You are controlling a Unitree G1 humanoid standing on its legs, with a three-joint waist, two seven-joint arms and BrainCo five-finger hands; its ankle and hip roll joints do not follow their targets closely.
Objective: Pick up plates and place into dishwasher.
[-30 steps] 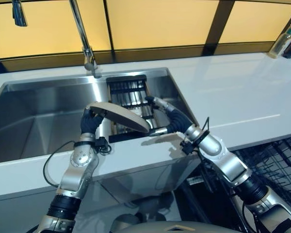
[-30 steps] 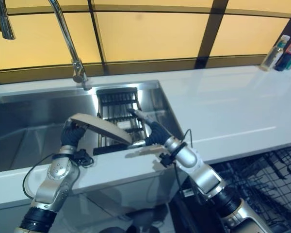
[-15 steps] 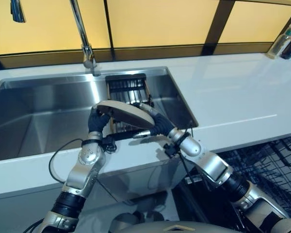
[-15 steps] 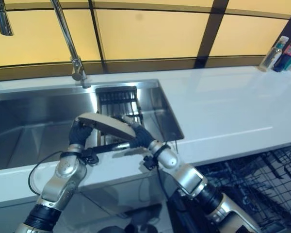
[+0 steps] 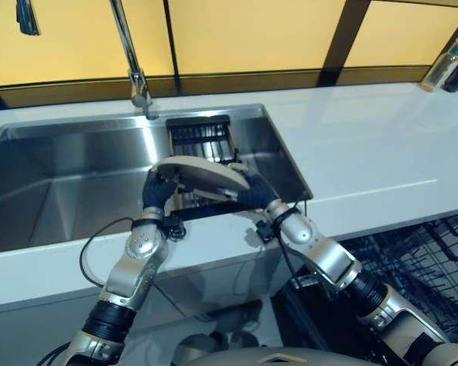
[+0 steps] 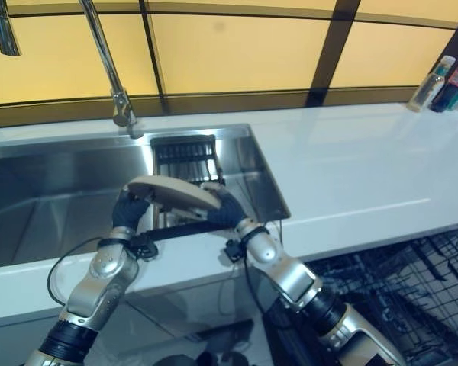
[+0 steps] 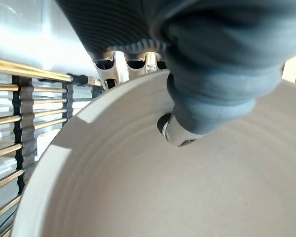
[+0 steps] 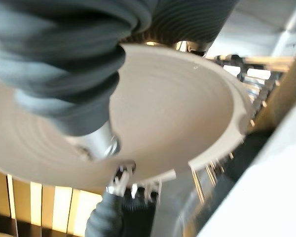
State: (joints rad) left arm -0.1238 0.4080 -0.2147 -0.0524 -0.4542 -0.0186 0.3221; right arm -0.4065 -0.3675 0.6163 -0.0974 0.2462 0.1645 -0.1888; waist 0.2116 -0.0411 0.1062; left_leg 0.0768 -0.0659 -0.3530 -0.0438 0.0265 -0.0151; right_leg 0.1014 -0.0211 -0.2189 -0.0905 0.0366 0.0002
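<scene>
Both hands are gripping the plate point(image 5: 204, 174) above the sink point(image 5: 46, 183), left hand point(image 5: 157, 191) and right hand point(image 5: 253, 192) clasping opposite rims; looks like a hand-over; next, one releasing, the other swinging toward the dishwasher rack point(image 5: 435, 259)

Right robot hand point(image 5: 253, 192) now seemingly gripping plate point(image 5: 204, 172)

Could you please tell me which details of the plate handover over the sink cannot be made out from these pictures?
- Black wire dishwasher rack: cut off by the eye views' right edge.
- Black slatted sink rack: its near part sits behind the plate.
</scene>
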